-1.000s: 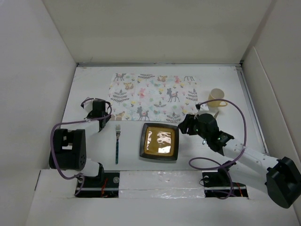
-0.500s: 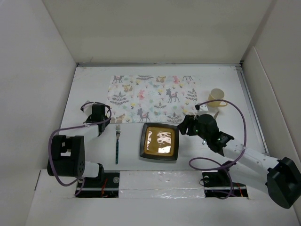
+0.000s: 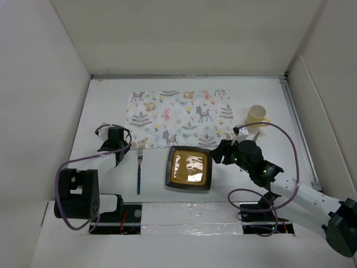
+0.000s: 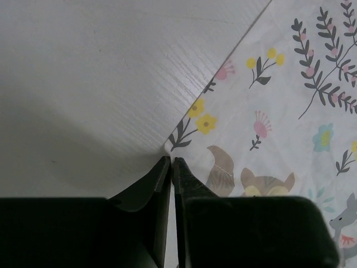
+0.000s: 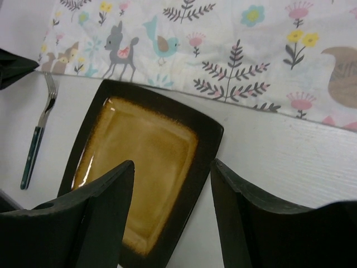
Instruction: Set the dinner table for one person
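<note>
A placemat (image 3: 178, 117) printed with deer and leaves lies at the back middle of the white dinner table (image 3: 100, 103). My left gripper (image 3: 124, 145) is shut on the placemat's near-left corner; in the left wrist view the jaws (image 4: 171, 160) pinch that corner of the cloth (image 4: 279, 100). A square brown plate (image 3: 189, 168) lies in front of the placemat. My right gripper (image 3: 217, 152) is open and empty, well above the table by the plate's back-right corner. A green-handled fork (image 3: 139, 170) lies left of the plate.
A pale yellow cup (image 3: 256, 115) stands right of the placemat, behind my right arm. Off-white panel walls close the table on three sides. The fork (image 5: 36, 134) and the placemat's near edge (image 5: 223, 44) show in the right wrist view.
My left gripper has drawn back toward the near edge with the placemat's corner, and the placemat has slid near and left. My right arm has shifted slightly nearer.
</note>
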Controlling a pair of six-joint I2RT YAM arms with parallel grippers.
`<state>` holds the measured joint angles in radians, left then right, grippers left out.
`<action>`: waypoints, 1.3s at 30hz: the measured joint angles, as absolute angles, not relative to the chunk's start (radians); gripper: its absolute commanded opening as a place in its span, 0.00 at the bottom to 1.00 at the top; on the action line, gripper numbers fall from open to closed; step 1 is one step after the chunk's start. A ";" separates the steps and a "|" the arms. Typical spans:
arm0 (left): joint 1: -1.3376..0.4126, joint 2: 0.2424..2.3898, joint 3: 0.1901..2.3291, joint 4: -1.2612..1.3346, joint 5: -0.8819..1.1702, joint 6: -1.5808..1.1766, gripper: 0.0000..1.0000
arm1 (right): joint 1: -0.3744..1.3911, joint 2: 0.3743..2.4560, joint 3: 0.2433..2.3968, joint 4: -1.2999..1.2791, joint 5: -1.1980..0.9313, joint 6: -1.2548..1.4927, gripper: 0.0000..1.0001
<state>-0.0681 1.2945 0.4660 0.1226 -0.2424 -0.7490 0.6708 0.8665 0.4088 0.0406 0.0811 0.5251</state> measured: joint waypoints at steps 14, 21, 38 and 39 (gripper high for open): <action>-0.106 1.135 0.591 0.064 -0.208 -0.722 0.65 | 0.695 0.904 0.279 0.045 -0.091 0.622 0.79; -0.112 0.897 0.775 0.038 -0.011 -0.635 0.60 | 0.696 0.977 0.218 0.139 -0.139 0.710 0.67; -0.112 0.681 0.789 -0.164 0.118 -0.321 0.60 | 0.582 1.271 0.141 0.594 -0.289 0.886 0.44; -0.112 0.667 0.789 -0.163 0.115 -0.318 0.60 | 0.576 1.290 0.139 0.618 -0.295 0.889 0.43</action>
